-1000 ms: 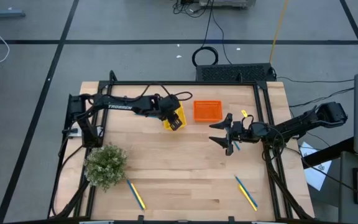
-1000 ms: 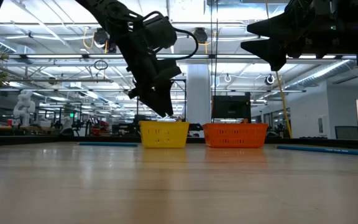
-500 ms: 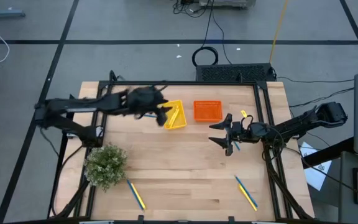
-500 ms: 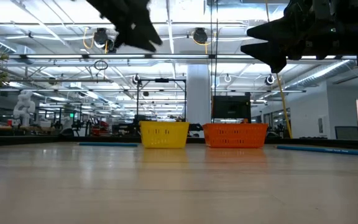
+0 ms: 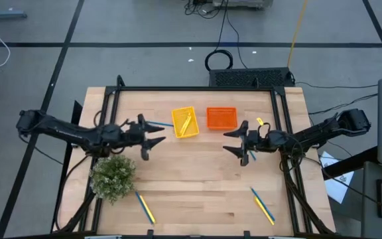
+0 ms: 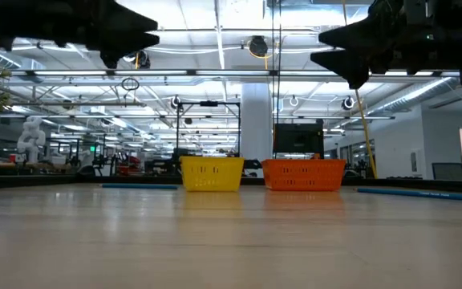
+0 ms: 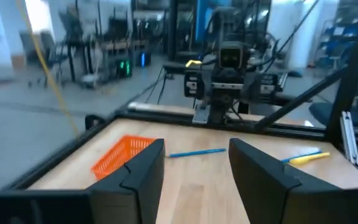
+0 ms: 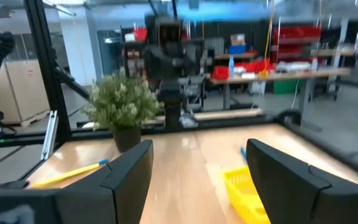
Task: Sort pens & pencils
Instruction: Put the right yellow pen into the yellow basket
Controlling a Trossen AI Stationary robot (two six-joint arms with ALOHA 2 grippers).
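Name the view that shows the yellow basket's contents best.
The high view: it looks straight down into the yellow basket, showing a pencil inside. The low view shows only its side wall; the right wrist view shows one blurred corner.

A potted plant (image 5: 113, 176) stands at the wooden tabletop's (image 5: 191, 179) left edge, well apart from the yellow basket (image 5: 185, 123) and orange basket (image 5: 221, 118).

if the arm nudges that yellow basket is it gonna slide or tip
Probably slide. The yellow basket looks like thin perforated plastic, so likely light, and the wooden table looks smooth. It sits low and wide in the low view, so tipping seems unlikely unless it is caught high on the rim. The yellow pencil inside adds little weight.
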